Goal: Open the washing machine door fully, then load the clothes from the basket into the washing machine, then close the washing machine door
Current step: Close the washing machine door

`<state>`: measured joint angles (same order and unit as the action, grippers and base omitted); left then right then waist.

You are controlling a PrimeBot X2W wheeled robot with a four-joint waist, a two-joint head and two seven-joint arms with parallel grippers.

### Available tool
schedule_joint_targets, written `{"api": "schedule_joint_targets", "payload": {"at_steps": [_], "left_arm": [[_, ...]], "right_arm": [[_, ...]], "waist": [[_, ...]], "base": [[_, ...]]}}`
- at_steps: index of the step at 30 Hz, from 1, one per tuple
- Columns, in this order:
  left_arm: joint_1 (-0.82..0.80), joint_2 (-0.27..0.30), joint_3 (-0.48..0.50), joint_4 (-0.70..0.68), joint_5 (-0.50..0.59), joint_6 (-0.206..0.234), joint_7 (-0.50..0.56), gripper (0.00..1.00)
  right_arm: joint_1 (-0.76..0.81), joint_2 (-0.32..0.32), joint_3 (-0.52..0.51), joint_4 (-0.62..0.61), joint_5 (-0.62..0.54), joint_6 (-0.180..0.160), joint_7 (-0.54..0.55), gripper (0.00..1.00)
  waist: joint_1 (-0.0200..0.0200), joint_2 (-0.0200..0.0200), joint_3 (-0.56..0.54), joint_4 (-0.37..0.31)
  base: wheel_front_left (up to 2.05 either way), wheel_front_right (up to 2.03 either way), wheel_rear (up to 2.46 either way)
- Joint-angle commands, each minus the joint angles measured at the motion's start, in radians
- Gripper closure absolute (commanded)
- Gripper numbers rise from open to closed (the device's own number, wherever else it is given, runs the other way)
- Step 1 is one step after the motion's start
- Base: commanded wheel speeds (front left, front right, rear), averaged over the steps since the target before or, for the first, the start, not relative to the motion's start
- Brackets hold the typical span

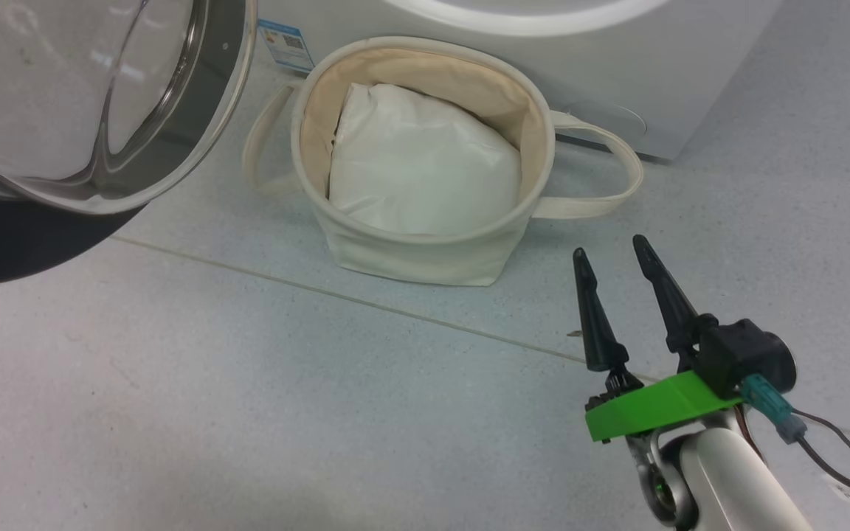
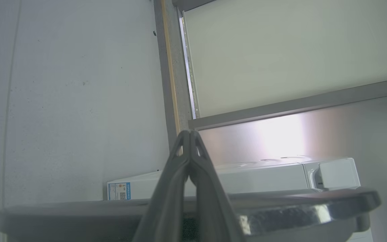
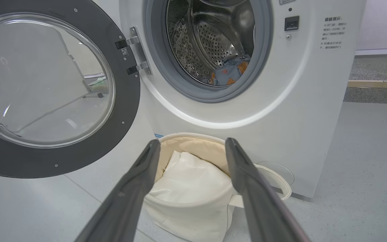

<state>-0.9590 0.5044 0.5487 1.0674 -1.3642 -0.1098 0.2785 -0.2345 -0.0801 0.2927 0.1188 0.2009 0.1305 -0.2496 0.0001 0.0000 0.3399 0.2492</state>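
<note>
1. Fingers: the right gripper [image 1: 610,248] holds its two dark fingers [image 1: 596,324] spread wide, with nothing between them. The left gripper [image 2: 190,132] has its two pressed tip to tip, also empty.
2. Count: one washing machine [image 3: 297,101]; one washing machine door [image 3: 133,111] on two hinges; one basket [image 1: 410,262] with two loop handles [image 1: 617,177]; one white bundle [image 1: 425,169] inside it.
3. The clothes [image 3: 228,72] lie in one heap low in the steel drum. Denim-blue with orange shows, but the number of garments cannot be told.
4. Surface: a pale grey tiled floor [image 1: 248,383] crossed by a thin joint line.
5. Room to move: the door stands open to the left. Its rim is near the basket's left handle but apart from it. The basket sits just before the machine, below the drum mouth. Bare floor separates it from the right gripper.
</note>
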Motion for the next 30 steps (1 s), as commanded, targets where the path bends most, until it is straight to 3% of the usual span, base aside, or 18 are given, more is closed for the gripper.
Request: {"api": "schedule_joint_targets", "payload": {"at_steps": [1, 13, 20, 30], "left_arm": [[-0.017, 0.08, 0.002, -0.019, 0.008, -0.006, 0.02, 1.0], [-0.009, 0.053, -0.069, 0.004, 0.004, -0.02, 0.217, 1.0], [0.029, 0.021, -0.147, -0.068, 0.023, -0.021, 0.358, 1.0], [0.07, -0.073, -0.254, -0.246, 0.019, -0.021, 0.551, 1.0]], "right_arm": [[-0.015, 0.002, 0.021, -0.035, -0.004, 0.0, -0.012, 0.0], [-0.001, 0.008, 0.02, -0.022, 0.002, 0.0, -0.012, 0.0], [0.018, 0.017, 0.021, -0.013, 0.011, 0.0, -0.012, 0.0], [0.036, 0.027, 0.02, 0.002, 0.018, 0.0, -0.012, 0.0]], "waist": [[-0.0001, 0.0, -0.001, -0.004], [-0.0001, 0.0, -0.048, -0.01], [-0.0001, 0.0, -0.096, -0.001], [-0.0001, 0.0, -0.144, 0.022]], "base": [[0.0, 0.0, 0.0], [0.0, 0.0, 0.0], [0.0, 0.0, 0.0], [0.0, 0.0, 0.0]]}}
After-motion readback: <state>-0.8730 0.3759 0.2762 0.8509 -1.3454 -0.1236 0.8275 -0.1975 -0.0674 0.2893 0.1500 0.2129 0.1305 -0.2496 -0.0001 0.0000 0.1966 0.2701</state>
